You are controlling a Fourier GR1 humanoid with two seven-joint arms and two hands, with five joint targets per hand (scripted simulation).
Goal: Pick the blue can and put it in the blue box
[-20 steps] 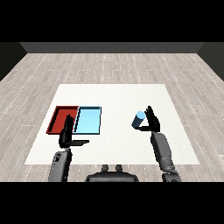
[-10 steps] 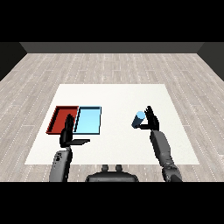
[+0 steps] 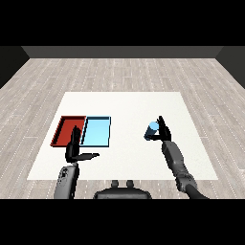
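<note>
A white table (image 3: 124, 103) stands on a wooden floor (image 3: 119, 72). On its left part lie a red tray (image 3: 61, 131) and a light blue tray (image 3: 98, 132), touching side by side.

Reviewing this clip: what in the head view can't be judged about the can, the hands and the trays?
- Blue can: its right side and base are covered by the right hand; whether it rests on the table or is lifted cannot be told.
- Left hand: its raised fingers cover part of the red tray near its front corner.
- Light blue tray: wall height too small to judge.
</note>
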